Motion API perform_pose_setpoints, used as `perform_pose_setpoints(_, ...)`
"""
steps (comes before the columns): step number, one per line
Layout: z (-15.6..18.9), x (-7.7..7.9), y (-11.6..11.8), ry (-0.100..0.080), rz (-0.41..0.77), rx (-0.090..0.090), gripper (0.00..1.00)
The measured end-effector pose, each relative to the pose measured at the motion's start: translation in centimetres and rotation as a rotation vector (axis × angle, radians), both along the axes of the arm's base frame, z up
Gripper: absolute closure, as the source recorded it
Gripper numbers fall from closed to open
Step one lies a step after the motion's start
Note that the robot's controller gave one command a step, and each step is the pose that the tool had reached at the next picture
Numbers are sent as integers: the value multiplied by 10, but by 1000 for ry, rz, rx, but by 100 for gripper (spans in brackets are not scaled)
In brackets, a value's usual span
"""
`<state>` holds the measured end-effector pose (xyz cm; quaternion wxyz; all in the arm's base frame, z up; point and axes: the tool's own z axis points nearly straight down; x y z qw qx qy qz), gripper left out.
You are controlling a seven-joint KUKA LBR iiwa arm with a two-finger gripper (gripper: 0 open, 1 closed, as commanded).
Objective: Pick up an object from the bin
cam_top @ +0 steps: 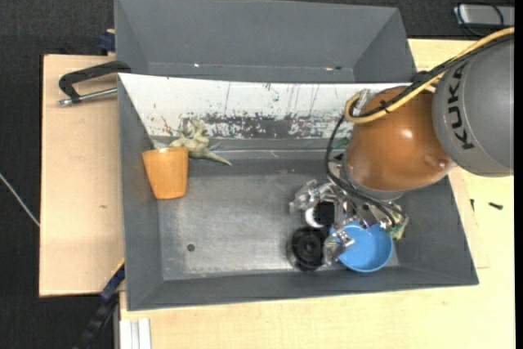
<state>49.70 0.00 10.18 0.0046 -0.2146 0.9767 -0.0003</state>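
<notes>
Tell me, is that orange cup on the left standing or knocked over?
Upright: the orange cup has its wide rim on top and its narrower base below.

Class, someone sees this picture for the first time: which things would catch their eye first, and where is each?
Most striking is the arm's big orange cover at the right of the bin, its end effector over a blue dish and a black round thing in the near right corner. Next comes the orange cup by the left wall, a small pale green toy beside it.
</notes>
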Motion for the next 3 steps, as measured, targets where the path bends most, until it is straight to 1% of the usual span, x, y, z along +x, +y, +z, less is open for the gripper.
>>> perform_pose_setpoints(1, -30, -2, -14, 3, 499, -3, 0)
perform_pose_setpoints(2, -29, -1, -13, 4, 496, -2, 0)
perform_pose_setpoints(3, -27, 0, -11, -1, 498, 0, 100)
